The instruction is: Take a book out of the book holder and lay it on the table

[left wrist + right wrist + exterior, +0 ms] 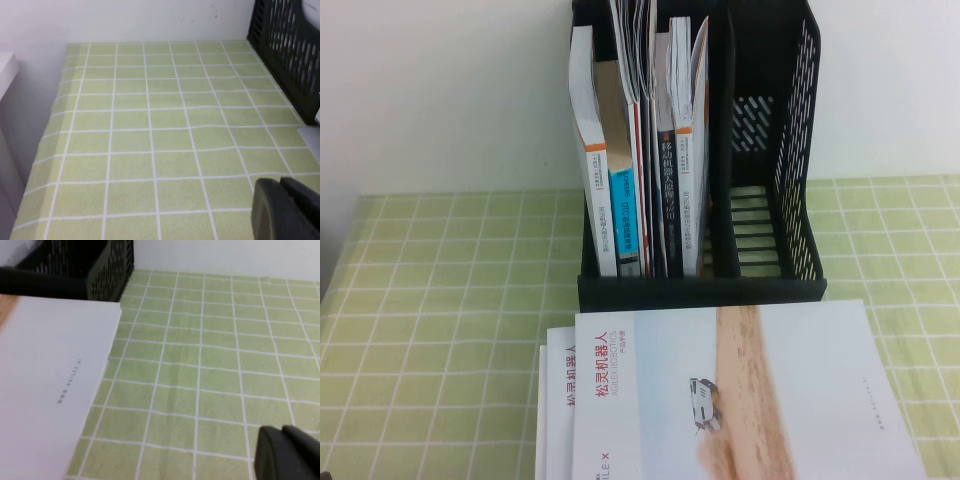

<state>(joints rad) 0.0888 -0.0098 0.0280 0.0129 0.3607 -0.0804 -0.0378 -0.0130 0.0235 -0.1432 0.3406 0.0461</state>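
The black book holder [770, 180] stands at the back of the table [440, 300], with several books [630, 170] upright in its left and middle slots; its right slot is empty. White books [740, 390] lie flat in a stack in front of it. Neither arm shows in the high view. My left gripper [279, 183] is shut over the bare cloth, left of the holder [290, 50]. My right gripper [281, 431] is shut above the cloth, right of the flat white book [45, 385]; nothing is between either pair of fingers.
A white wall rises behind the table. The cloth's left edge [50, 135] drops off beside a pale wall. Open green cloth lies on both sides of the holder [100, 270] and the book stack.
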